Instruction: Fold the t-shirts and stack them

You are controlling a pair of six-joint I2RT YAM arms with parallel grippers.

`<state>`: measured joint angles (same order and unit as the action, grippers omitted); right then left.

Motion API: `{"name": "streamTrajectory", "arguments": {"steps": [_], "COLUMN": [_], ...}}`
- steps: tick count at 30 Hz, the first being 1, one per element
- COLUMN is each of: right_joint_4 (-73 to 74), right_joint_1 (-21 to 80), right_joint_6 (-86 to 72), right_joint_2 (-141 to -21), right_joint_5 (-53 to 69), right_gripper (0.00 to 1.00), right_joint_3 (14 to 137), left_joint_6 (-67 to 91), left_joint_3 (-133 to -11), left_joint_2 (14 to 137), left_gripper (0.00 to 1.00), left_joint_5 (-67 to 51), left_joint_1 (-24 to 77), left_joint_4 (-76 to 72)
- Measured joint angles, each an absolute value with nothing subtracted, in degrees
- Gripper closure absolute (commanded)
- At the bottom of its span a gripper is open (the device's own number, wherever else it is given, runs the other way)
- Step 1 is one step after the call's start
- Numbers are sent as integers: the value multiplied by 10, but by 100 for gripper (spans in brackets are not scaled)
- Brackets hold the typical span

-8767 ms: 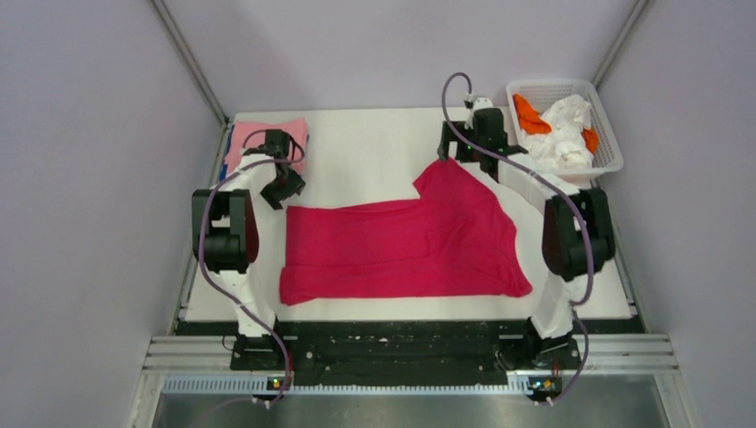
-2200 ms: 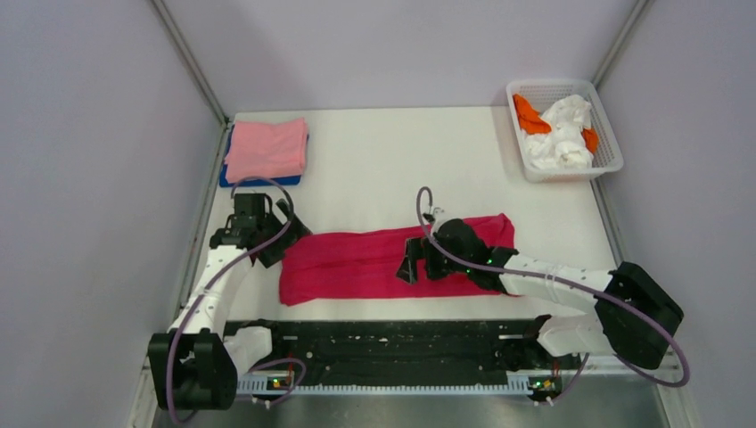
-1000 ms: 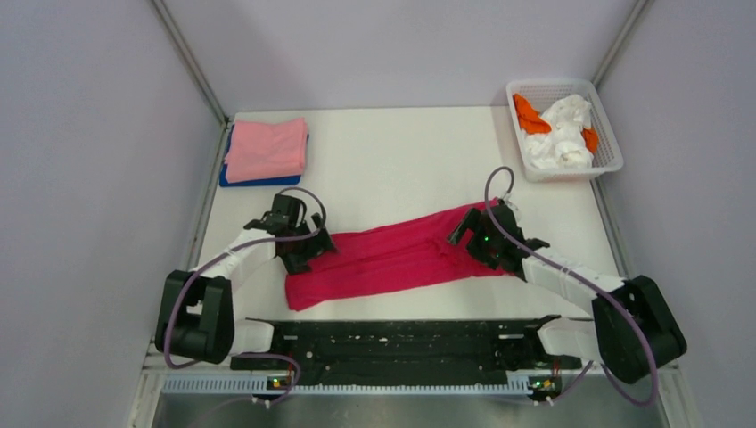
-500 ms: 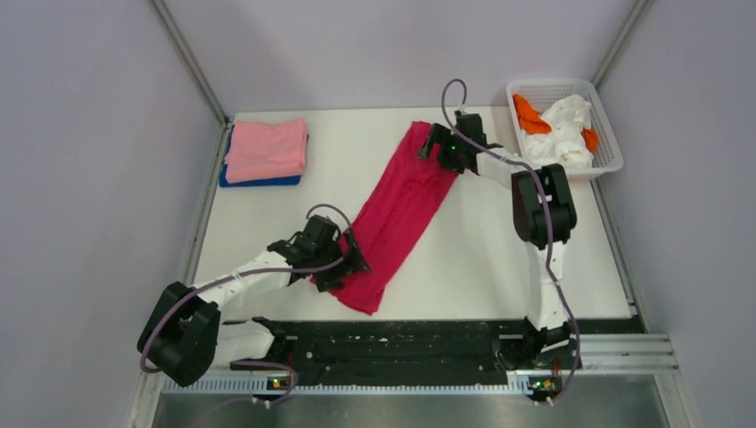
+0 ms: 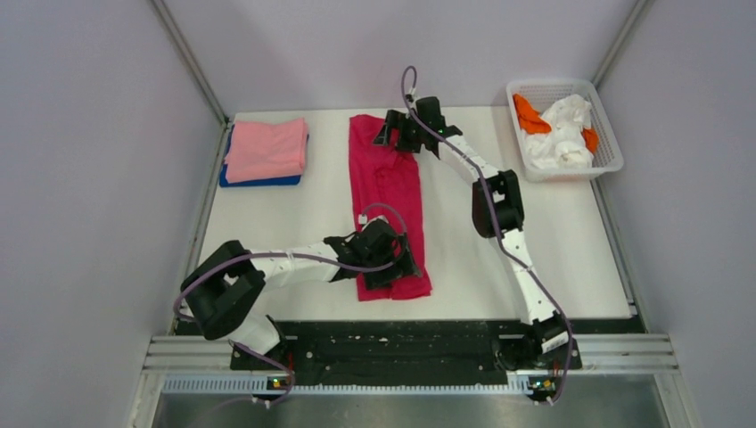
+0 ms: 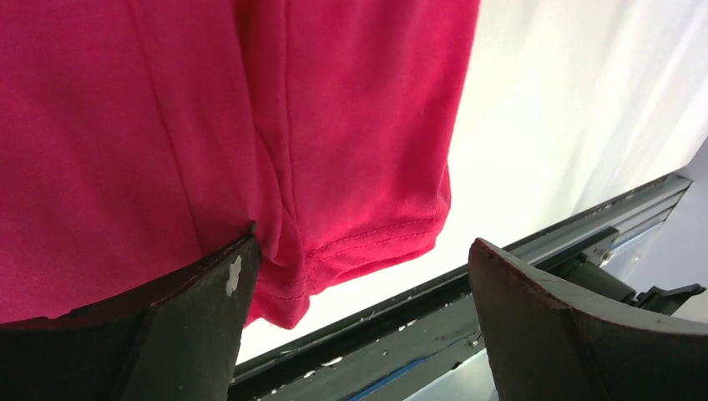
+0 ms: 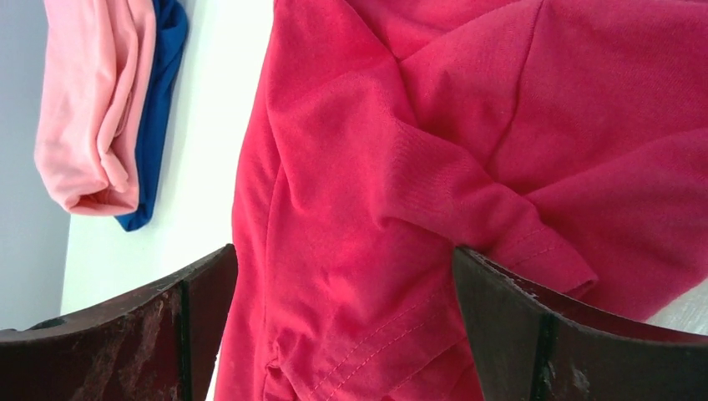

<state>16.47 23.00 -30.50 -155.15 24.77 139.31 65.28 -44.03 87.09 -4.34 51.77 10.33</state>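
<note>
**Top camera:** The crimson t-shirt (image 5: 386, 183) lies on the tabletop (image 5: 535, 232) as one long, narrow strip. Its long axis runs straight from the left tool (image 5: 390, 260) to the right tool (image 5: 400, 134). I have the left tool over the strip's near hem end and the right tool over its far end. Both are released, jaws spread wide, gripping nothing. Well off to the left of the right tool, apart from the strip, the folded pink t-shirt (image 5: 266, 145) sits on the blue t-shirt (image 5: 258, 181). A basket (image 5: 613, 159) of white and orange cloth stands to that tool's right.

**Left wrist camera:** The hem corner of the crimson t-shirt (image 6: 209, 125) lies directly ahead of the left tool (image 6: 359, 330). One of its parted fingers (image 6: 192, 334) sits against or just above the cloth, and I cannot tell which. The other stands clear of the cloth, with the bare tabletop and the dark rail (image 6: 501, 280) beyond it.

**Right wrist camera:** A bunched sleeve and seams of the crimson t-shirt (image 7: 467, 125) fill the gap ahead of the right tool (image 7: 346, 334). The pink-on-blue stack shows past the finger at the view's left.

I judge the coming fold turns on a line across that long axis, with one end carried over to the other. Each arm is already nearest its own end. The stack waits to the left of both tools.
</note>
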Motion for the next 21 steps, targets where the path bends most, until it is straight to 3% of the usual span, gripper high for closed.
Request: {"name": "streamTrajectory", "arguments": {"steps": [7,12,15,17,21], "right_joint_4": [221,239,219,180,99], "right_joint_1": [235,233,232,232,235], "right_joint_6": [-250,-209,-195,-196,-217], "right_joint_2": [-1519,-1383,-1222,-1063,-887], "right_joint_5": [216,154,105,76,58], "right_gripper": [1,1,1,1,1], "right_joint_3": [1390,1300,1145,974,731], "left_joint_6": [612,567,557,555,543], "left_joint_3": [-473,-487,-474,-446,-396], "left_joint_2": [851,747,670,623,590], "left_gripper": [1,1,1,1,1], "left_joint_5": [-16,53,104,131,128], "left_joint_1": [535,535,535,533,528], "left_joint_4": [147,229,274,298,332]}}
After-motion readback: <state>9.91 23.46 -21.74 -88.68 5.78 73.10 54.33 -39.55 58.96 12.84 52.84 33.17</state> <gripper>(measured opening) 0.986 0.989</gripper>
